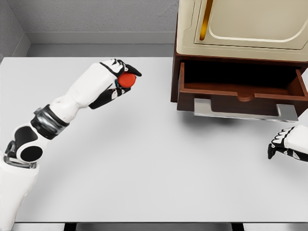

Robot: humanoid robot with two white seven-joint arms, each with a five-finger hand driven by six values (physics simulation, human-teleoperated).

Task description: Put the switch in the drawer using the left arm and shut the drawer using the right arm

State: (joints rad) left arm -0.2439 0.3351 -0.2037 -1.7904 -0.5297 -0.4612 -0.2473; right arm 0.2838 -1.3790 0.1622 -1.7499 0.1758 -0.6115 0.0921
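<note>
A small red switch (127, 80) is held in my left hand (120, 79), whose fingers are curled around it above the white table, left of the cabinet. The dark wooden drawer (240, 91) stands pulled open at the base of the cream cabinet (240, 24), with a silver handle plate (245, 111) on its front. The drawer's inside looks dark and bare. My right hand (284, 144) rests low at the right edge, below the drawer front, fingers loosely curled and holding nothing.
The white table (144, 159) spreads out between the two arms. A grey wall runs behind it. The cabinet body overhangs the drawer at the upper right.
</note>
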